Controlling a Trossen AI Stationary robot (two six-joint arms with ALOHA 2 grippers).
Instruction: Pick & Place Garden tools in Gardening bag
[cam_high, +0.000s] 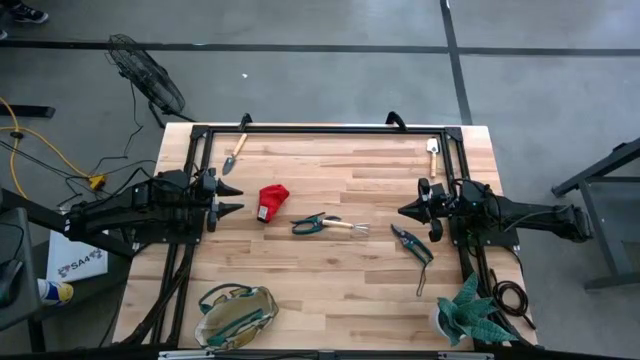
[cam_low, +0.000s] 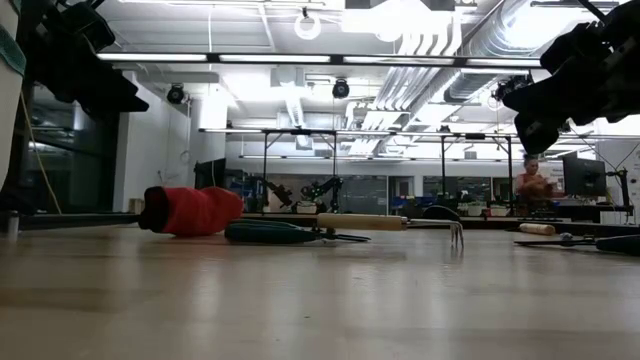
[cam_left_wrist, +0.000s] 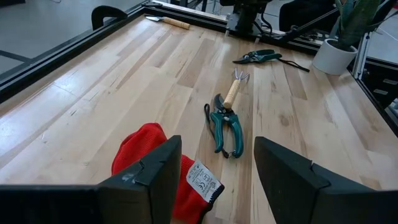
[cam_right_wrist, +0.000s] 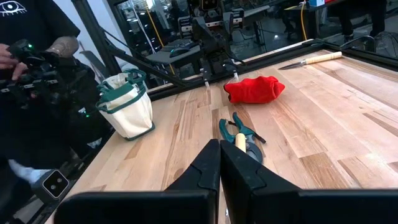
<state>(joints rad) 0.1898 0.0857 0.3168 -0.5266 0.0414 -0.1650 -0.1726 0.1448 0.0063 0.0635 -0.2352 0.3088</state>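
Observation:
A red folded glove (cam_high: 272, 200) lies left of centre on the wooden table (cam_high: 340, 290). Beside it lie green-handled shears (cam_high: 311, 224) and a small wooden-handled rake (cam_high: 347, 227), with dark pruners (cam_high: 412, 245) further right. One trowel (cam_high: 236, 150) lies at the far left and another (cam_high: 433, 155) at the far right. The beige and green bag (cam_high: 237, 312) stands at the near edge. My left gripper (cam_left_wrist: 217, 149) hangs open above the table, left of the glove (cam_left_wrist: 155, 162). My right gripper (cam_right_wrist: 219, 163) is shut and raised at the right, pointing toward the shears (cam_right_wrist: 239, 134).
A white pot with a spiky green plant (cam_high: 470, 312) stands at the near right corner. A black frame (cam_high: 330, 128) runs along the far edge and both sides. A person in dark clothes (cam_right_wrist: 37, 68) stands close to the bag (cam_right_wrist: 127, 106).

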